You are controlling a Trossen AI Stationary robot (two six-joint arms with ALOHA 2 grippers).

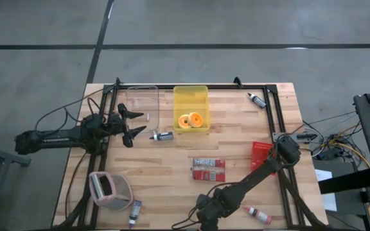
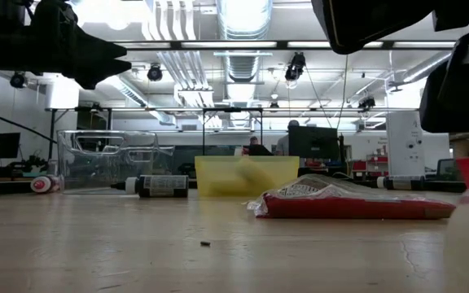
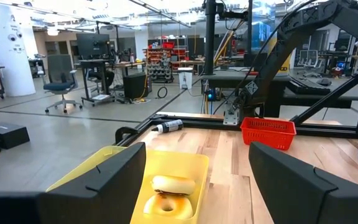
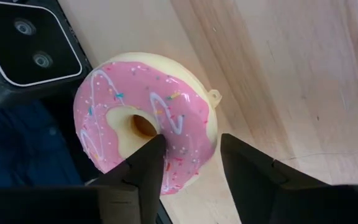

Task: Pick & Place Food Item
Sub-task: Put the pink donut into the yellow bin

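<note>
A pink-iced donut with a pale yellow rim lies flat on the wooden table at its near edge, next to a black camera box. My right gripper is open, pointing down over it. One finger stands over the donut's hole and the other just outside its rim. In the high view my right arm hides the donut. A yellow bin at the far middle holds two orange donuts. My left gripper is open and empty, left of the bin. My right gripper comes at the pink donut from above, with the ring's far side between its two fingers. One fingertip is at the hole and the other outside the rim. I cannot tell whether the fingers touch it. The donut lies flat on the table.
A clear container stands left of the bin. A red-and-white packet lies mid-table and a red basket at the right. Small bottles lie about. A pink-rimmed object sits near left.
</note>
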